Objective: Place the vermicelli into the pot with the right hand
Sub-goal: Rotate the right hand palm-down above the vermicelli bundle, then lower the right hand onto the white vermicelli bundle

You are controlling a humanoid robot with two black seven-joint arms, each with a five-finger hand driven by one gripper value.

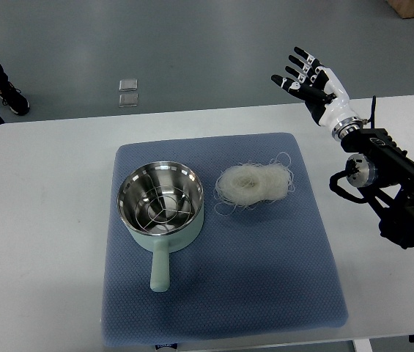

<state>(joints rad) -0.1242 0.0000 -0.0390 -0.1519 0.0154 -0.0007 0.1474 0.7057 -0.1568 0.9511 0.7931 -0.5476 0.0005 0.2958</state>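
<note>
A nest of white vermicelli (253,185) lies on the blue mat (265,271), just right of the pot. The pale green pot (161,207) has a shiny steel inside with a wire rack, and its handle points toward the near edge. My right hand (308,76) is raised beyond the table's far right edge, fingers spread and holding nothing. It is well up and to the right of the vermicelli. Its black arm (390,183) comes in from the right edge. The left arm is out of view.
The mat lies on a white table (45,220). A person's dark leg and shoe (5,88) stand on the grey floor at the far left. Two small square plates (128,92) are set in the floor beyond the table.
</note>
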